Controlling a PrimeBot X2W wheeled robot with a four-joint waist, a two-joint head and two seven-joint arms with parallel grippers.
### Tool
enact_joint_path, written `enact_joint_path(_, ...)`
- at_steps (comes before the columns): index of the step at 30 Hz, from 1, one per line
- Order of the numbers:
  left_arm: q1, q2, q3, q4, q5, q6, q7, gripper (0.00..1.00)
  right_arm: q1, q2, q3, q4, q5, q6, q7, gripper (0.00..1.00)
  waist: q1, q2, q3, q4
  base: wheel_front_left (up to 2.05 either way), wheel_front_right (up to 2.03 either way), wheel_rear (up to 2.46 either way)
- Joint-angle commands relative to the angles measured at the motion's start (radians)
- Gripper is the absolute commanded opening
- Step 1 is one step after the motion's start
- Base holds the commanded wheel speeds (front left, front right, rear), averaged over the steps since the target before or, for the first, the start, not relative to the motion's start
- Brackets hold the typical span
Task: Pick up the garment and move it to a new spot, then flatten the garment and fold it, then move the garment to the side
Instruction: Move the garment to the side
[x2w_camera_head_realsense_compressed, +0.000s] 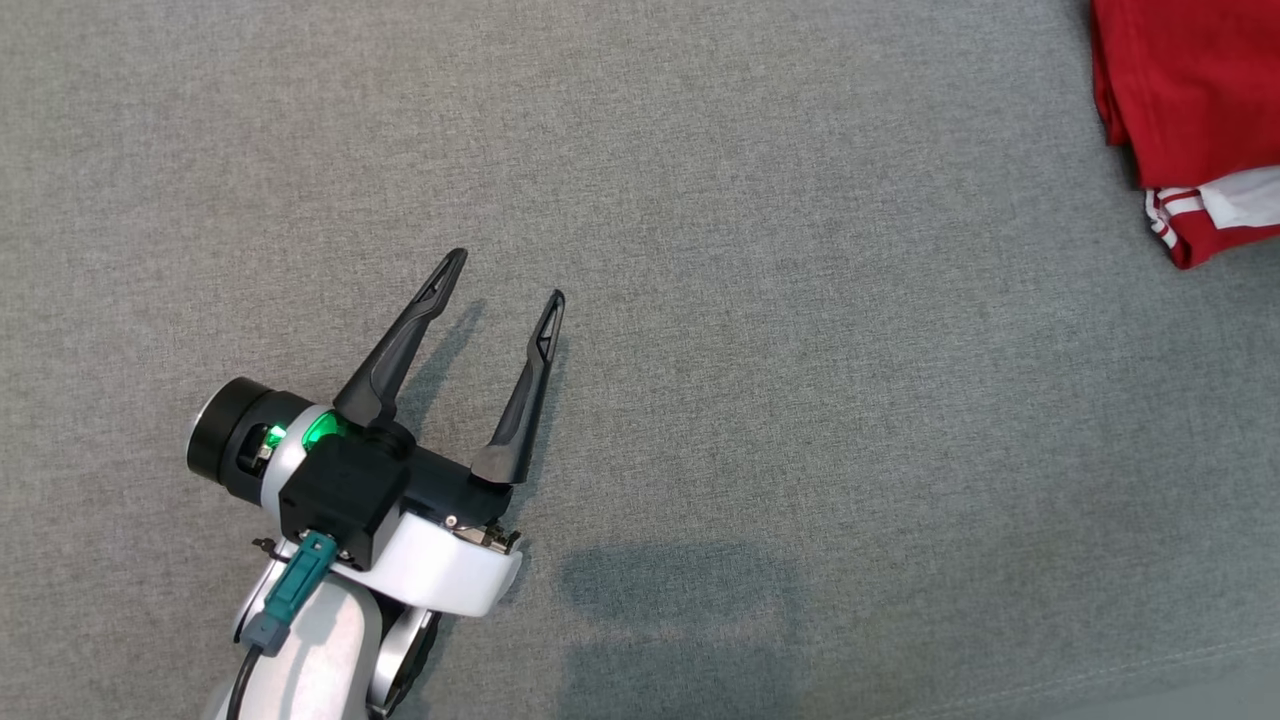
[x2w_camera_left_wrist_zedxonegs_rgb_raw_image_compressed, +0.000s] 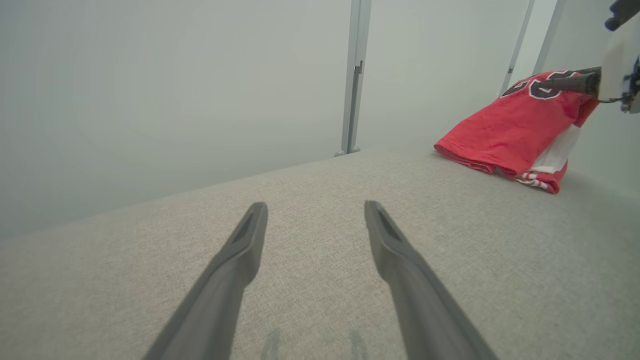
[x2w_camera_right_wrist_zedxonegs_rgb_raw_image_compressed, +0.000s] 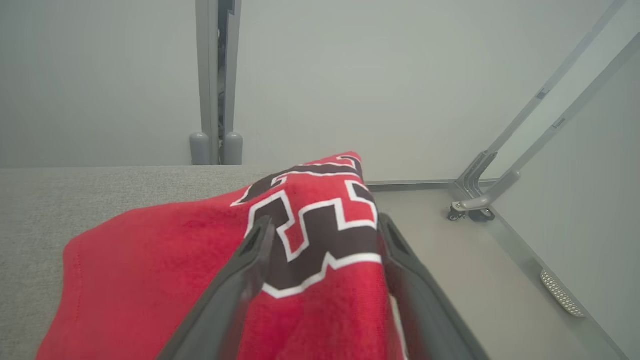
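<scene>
The garment (x2w_camera_head_realsense_compressed: 1190, 100) is red with white trim and lies folded at the far right of the grey fabric surface (x2w_camera_head_realsense_compressed: 760, 300), cut off by the head view's edge. The left wrist view shows the garment (x2w_camera_left_wrist_zedxonegs_rgb_raw_image_compressed: 510, 130) bunched up, with a black, white-edged number on top. My left gripper (x2w_camera_head_realsense_compressed: 505, 277) hovers open over bare surface at the lower left, far from the cloth, and its fingers (x2w_camera_left_wrist_zedxonegs_rgb_raw_image_compressed: 315, 207) hold nothing. My right gripper (x2w_camera_right_wrist_zedxonegs_rgb_raw_image_compressed: 325, 222) stands open with the garment (x2w_camera_right_wrist_zedxonegs_rgb_raw_image_compressed: 150, 260) raised between its spread fingers. One right finger (x2w_camera_left_wrist_zedxonegs_rgb_raw_image_compressed: 575, 82) reaches over the cloth's top.
The surface's far edge (x2w_camera_right_wrist_zedxonegs_rgb_raw_image_compressed: 100, 167) runs behind the garment, with grey upright posts (x2w_camera_right_wrist_zedxonegs_rgb_raw_image_compressed: 215, 100) beyond it. To the right, past the surface's edge, is a pale floor with a slanted metal frame on a caster (x2w_camera_right_wrist_zedxonegs_rgb_raw_image_compressed: 470, 212).
</scene>
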Motion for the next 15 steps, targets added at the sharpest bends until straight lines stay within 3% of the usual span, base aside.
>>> enact_joint_path(1,-0.023,0.016,0.026,-0.031,0.005,0.005,0.004,1.0,-0.006,-0.03,-0.018,-0.002,-0.03,0.001,-0.013,1.0,0.0,0.0,0.002,0.0,0.0,0.0,0.0)
enact_joint_path(8,-0.026,0.018,0.022,-0.038,0.003,0.013,0.007,1.0,-0.007,-0.051,-0.173,-0.027,-0.236,0.001,-0.013,1.0,0.0,0.0,0.002,-0.011,0.0,0.0,0.0)
enact_joint_path(15,-0.021,0.008,0.019,-0.012,-0.011,0.025,-0.008,1.0,0.076,0.092,-0.33,-0.158,-0.394,0.001,-0.013,1.0,0.0,0.0,-0.042,-0.02,0.0,0.0,0.0)
